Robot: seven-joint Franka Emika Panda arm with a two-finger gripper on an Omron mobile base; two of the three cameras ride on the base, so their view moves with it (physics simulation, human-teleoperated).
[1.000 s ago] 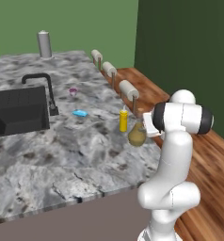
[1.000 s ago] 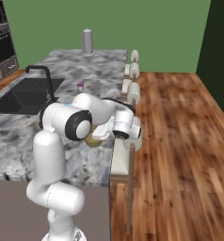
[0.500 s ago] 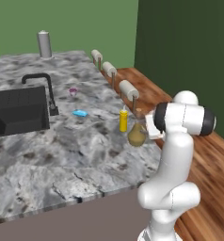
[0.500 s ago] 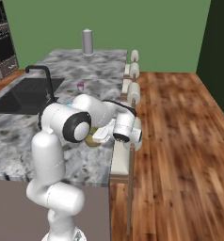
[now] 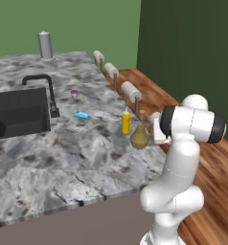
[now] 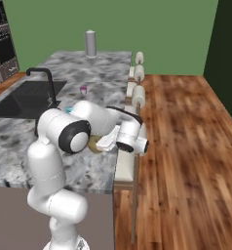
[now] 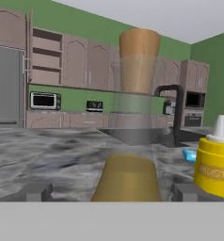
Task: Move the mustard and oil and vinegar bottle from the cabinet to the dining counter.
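The oil and vinegar bottle (image 5: 140,136) stands upright on the dining counter (image 5: 63,153) near its right edge, with olive-gold liquid in its base and a tan stopper. The yellow mustard (image 5: 126,122) stands just beyond it, close but apart. My gripper (image 5: 155,130) reaches in level from the counter's edge and is open. In the hand view the oil and vinegar bottle (image 7: 128,179) fills the middle between the two fingertips (image 7: 38,192), with a gap on each side, and the mustard (image 7: 215,164) is at the right. The mauve cabinet (image 7: 47,56) lies far behind, its shelf showing.
A black sink (image 5: 17,112) and faucet (image 5: 51,93) sit at the counter's left. A small blue thing (image 5: 81,115) and a pink one (image 5: 74,92) lie past the mustard. A grey canister (image 5: 45,44) stands at the far end. White stools (image 5: 131,90) line the right edge over a wood floor (image 6: 186,146).
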